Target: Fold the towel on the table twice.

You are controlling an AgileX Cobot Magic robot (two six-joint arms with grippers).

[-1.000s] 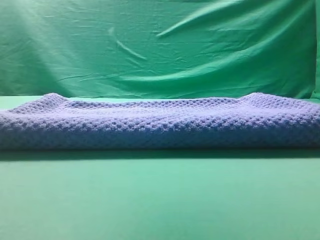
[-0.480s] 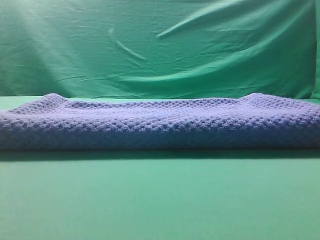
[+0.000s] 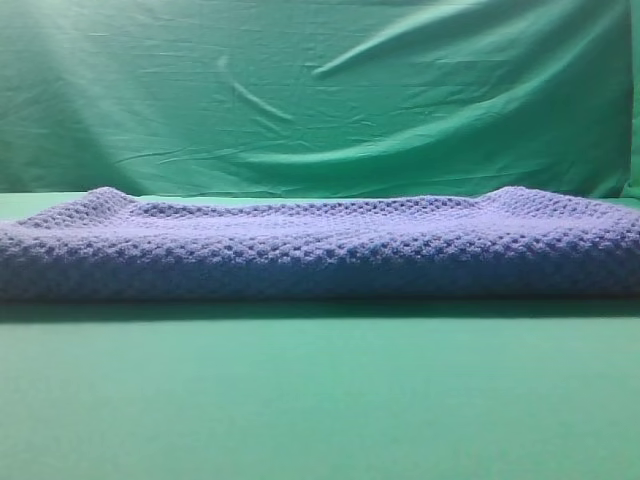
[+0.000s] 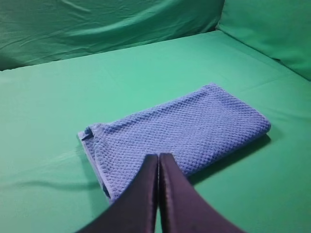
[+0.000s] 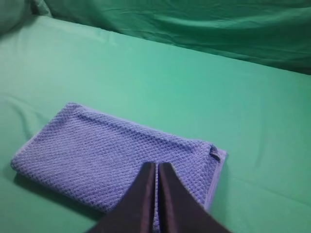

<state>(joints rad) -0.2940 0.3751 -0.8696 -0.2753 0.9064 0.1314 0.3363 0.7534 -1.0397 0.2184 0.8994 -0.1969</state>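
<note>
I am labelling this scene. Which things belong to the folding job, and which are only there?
Job: towel, folded, lying on the table; left gripper and right gripper, both shut, holding nothing.
Only there: wrinkled green backdrop cloth.

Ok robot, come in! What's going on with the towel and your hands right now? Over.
Left tool shut, empty, above the towel. Right tool shut, empty. Towel lies folded flat on the table. Nothing in the way.

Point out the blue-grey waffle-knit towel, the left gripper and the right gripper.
Blue-grey waffle-knit towel [image 4: 194,126]: left wrist view, middle of its top layer.
Left gripper [image 4: 159,158]: left wrist view, tips of the dark fingers pressed together.
Right gripper [image 5: 156,166]: right wrist view, tips of the dark fingers pressed together.
</note>
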